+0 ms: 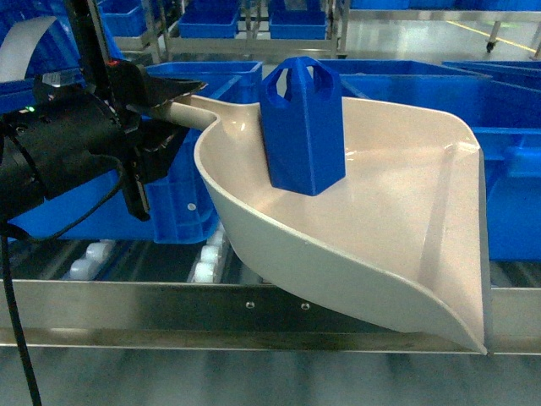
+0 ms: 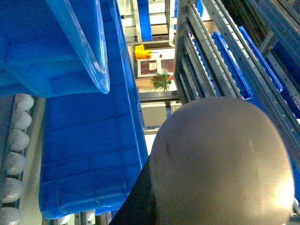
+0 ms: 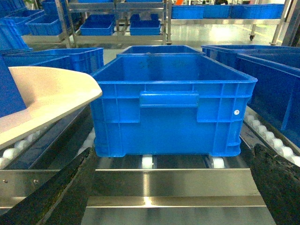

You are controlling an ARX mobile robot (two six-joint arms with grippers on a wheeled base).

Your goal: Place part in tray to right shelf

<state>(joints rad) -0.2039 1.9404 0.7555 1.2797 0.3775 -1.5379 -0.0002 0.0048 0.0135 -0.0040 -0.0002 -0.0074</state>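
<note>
The beige tray (image 1: 397,228) hangs tilted over the front of the right shelf (image 1: 169,309), and I cannot tell whether it touches the rollers. The blue part (image 1: 302,127) stands upright inside it. My left gripper (image 1: 179,103) is shut on the tray's handle at the left. In the left wrist view the tray's underside (image 2: 220,164) fills the lower right beside one black finger (image 2: 140,201). My right gripper (image 3: 171,197) is open over the steel front bar (image 3: 173,185), holding nothing, and does not show in the head view. The tray's wall (image 3: 47,96) reaches into its left side.
A large blue crate (image 3: 173,108) sits on the white rollers (image 3: 147,162) right behind the front bar, ahead of my right gripper. More blue crates (image 1: 507,169) stand behind and right of the tray. Another crate (image 2: 89,140) lies beside the rollers (image 2: 14,140) in the left wrist view.
</note>
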